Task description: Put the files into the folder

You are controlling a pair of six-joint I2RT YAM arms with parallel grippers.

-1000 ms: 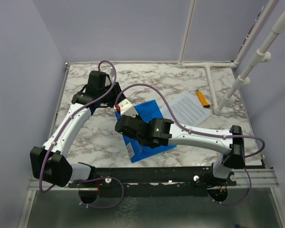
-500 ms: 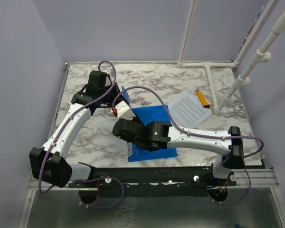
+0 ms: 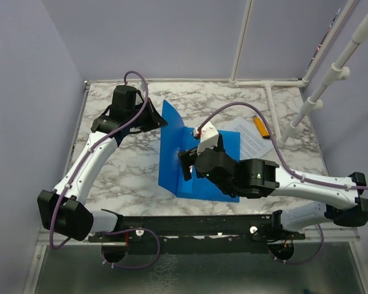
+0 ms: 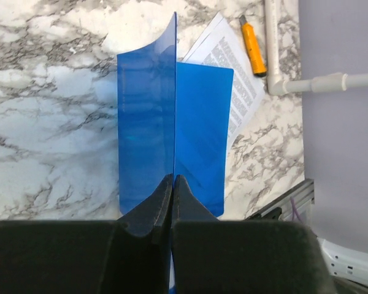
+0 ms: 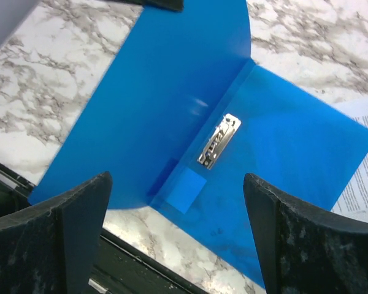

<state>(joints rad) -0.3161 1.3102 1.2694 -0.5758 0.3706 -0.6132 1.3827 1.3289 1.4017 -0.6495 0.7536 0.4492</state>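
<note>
The blue folder [image 3: 172, 156] lies open. Its cover [image 4: 146, 122] stands upright on edge, and its back half [image 5: 294, 153] is flat on the marble table with the metal clip [image 5: 219, 141] showing near the spine. My left gripper [image 3: 158, 117] [image 4: 173, 179] is shut on the cover's far top edge. Above the flat half my right gripper [image 3: 187, 164] [image 5: 176, 179] hangs wide open, with nothing between its fingers [image 5: 70, 226]. The files [image 3: 254, 142] [image 4: 233, 67] [image 5: 362, 177], white printed sheets, lie on the table to the right, their near edge beside or under the folder's back.
An orange utility knife [image 3: 262, 127] [image 4: 253, 54] lies just beyond the files. A white pipe frame [image 3: 275, 110] [image 4: 276, 55] runs along the table's far right. The black front rail [image 3: 221, 223] borders the near edge.
The left gripper closed on the already raised cover. The right gripper let go, opened wide and drew back to the right over the flat half.
</note>
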